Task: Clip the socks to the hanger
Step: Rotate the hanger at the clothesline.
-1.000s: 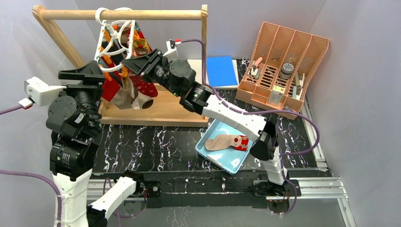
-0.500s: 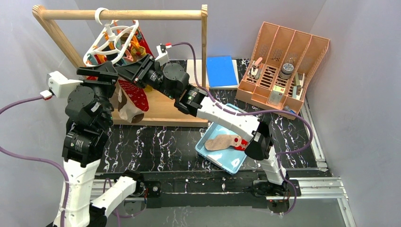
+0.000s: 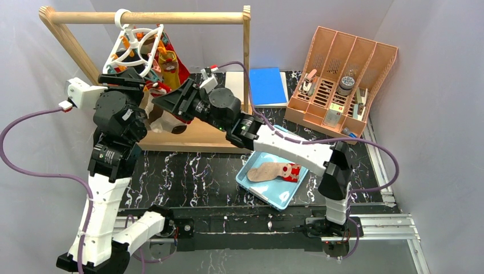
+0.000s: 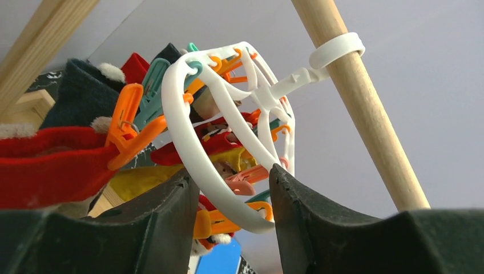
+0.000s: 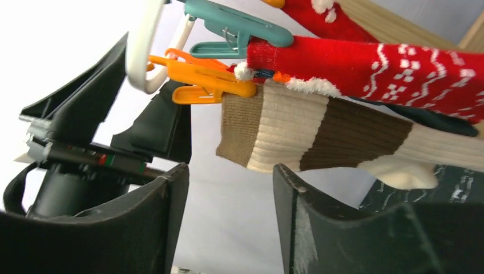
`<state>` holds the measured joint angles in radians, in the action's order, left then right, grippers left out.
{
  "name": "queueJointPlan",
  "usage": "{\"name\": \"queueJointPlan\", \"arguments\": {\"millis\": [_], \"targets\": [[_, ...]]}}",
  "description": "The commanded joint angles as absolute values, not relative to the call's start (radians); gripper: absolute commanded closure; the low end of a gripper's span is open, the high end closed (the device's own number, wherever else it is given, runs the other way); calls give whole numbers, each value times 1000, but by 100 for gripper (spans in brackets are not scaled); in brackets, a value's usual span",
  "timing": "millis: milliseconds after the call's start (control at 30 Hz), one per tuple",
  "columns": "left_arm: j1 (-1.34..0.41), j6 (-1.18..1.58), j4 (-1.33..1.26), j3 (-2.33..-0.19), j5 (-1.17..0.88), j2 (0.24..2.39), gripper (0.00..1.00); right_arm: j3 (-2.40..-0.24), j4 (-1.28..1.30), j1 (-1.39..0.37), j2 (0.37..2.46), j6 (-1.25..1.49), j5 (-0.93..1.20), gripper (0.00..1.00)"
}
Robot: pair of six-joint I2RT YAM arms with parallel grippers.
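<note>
The white ring hanger (image 3: 137, 45) hangs by its hook from the wooden rail (image 3: 154, 17). Several socks (image 3: 168, 63) hang clipped under it. In the left wrist view the hanger's lower rim (image 4: 221, 200) crosses between the fingers of my left gripper (image 4: 234, 177), which stand apart on either side of it. My right gripper (image 5: 228, 171) is open and empty just below a brown-and-cream striped sock (image 5: 319, 134). An orange clip (image 5: 211, 83) holds that sock, beside a red patterned sock (image 5: 399, 63). One tan sock (image 3: 268, 170) lies in the blue tray (image 3: 285, 197).
The rail frame stands on a wooden base (image 3: 200, 134) at the back left. A blue book (image 3: 266, 85) lies behind the tray. An orange desk organizer (image 3: 342, 80) with small items stands at the back right. Purple cables trail from both arms.
The hanger has swung from a steep tilt to a flatter one. My right gripper has opened and dropped below the striped sock. My left arm moved right and its jaws narrowed round the rim.
</note>
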<state>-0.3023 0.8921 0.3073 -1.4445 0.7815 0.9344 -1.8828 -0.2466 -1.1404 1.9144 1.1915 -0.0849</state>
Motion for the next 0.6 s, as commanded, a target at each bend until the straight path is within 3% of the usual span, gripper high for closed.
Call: {"name": "queueJointPlan", "arguments": {"millis": [0,200,567], "targets": [[-305,846,239,-1425,889,928,56,-1821,-355,-1140,1765,1106,-184,33],[-304,795,236,-1442,938,926,57,-1940,-325,-1087,1802,1159,-246,27],[-304,713,212,-1443,988,917,59,-2185,-342,-1008,2018,1299,-338,31]]}}
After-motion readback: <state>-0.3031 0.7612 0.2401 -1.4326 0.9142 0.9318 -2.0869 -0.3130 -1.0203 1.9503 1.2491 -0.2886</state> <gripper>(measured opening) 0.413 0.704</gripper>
